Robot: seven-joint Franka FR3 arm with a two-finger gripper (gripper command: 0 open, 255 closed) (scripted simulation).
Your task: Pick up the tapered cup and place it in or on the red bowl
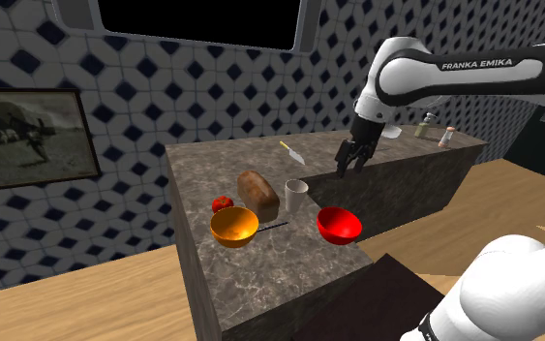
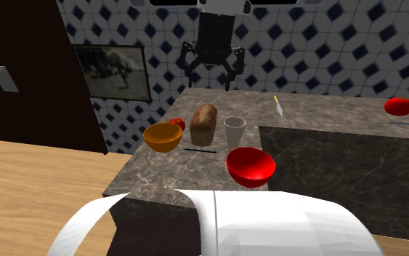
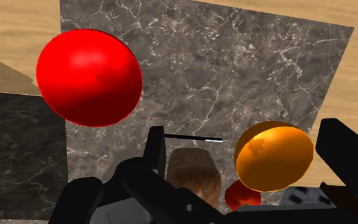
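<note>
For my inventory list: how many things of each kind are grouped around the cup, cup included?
Bowls: 2, red bowl and orange bowl
Cup: 1
Bread loaf: 1
Small red fruit: 1
Thin black stick: 1
Total: 6

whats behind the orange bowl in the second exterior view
A small red tomato sits behind the orange bowl, beside the bread loaf. The bowl's rim covers the tomato's lower part.

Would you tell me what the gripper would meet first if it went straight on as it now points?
Probably the bare marble countertop between the red bowl and the orange bowl; depth is unclear, so the bread loaf might come first.
</note>
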